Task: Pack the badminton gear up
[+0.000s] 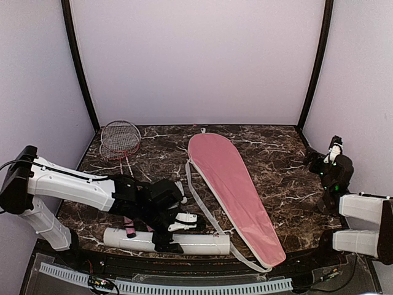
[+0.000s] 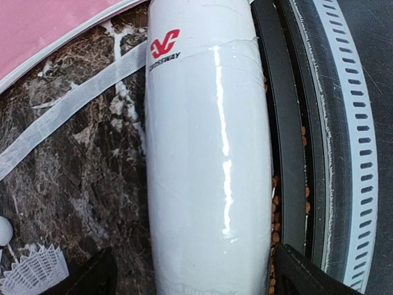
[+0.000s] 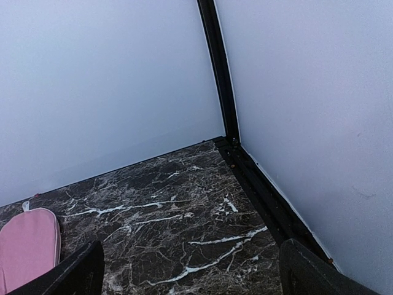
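Observation:
The long white tube (image 1: 184, 244) lies along the table's near edge. My left gripper (image 1: 167, 236) is open and straddles it. In the left wrist view the tube (image 2: 209, 153) runs between the two fingers; the left finger stands clear of it. A white feather shuttlecock (image 2: 34, 268) lies beside the tube at the lower left. The pink racket-shaped bag (image 1: 233, 187) lies flat at mid-table, and its corner (image 2: 49, 31) shows in the left wrist view. Red-framed racket heads (image 1: 120, 139) lie at the back left, their shafts running under my left arm. My right gripper (image 1: 334, 152) is open, empty and raised at the far right (image 3: 196, 276).
The bag's white strap (image 2: 67, 110) trails on the dark marble table (image 1: 276, 153) next to the tube. A black rail and a white slotted strip (image 2: 356, 153) run along the near edge just beyond the tube. Walls close in the back and both sides.

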Motion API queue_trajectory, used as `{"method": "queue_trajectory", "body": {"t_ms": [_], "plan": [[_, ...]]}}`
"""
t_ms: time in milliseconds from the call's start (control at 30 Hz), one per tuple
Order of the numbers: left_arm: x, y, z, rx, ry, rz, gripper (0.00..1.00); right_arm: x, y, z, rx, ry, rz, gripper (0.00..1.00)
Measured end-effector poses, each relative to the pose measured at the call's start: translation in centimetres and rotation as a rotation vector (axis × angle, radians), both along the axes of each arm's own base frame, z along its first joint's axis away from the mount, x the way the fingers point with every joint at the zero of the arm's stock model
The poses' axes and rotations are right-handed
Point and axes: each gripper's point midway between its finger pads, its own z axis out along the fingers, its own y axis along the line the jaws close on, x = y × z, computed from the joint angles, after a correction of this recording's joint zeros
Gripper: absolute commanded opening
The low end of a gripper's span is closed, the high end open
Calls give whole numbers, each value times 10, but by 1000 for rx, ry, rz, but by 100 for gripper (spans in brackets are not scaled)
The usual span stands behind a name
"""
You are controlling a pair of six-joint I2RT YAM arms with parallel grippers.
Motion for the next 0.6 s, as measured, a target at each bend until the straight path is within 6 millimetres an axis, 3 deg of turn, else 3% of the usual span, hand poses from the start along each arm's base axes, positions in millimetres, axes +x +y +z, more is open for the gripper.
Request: {"method": "queue_trajectory", "body": {"t_ms": [367, 600], "plan": [[-19, -16, -28, 75, 12, -81, 91, 0, 0, 0, 0, 0, 1, 99], [-17, -14, -38, 110, -12, -76, 80, 0, 1, 0, 1, 0, 4, 100]]}}
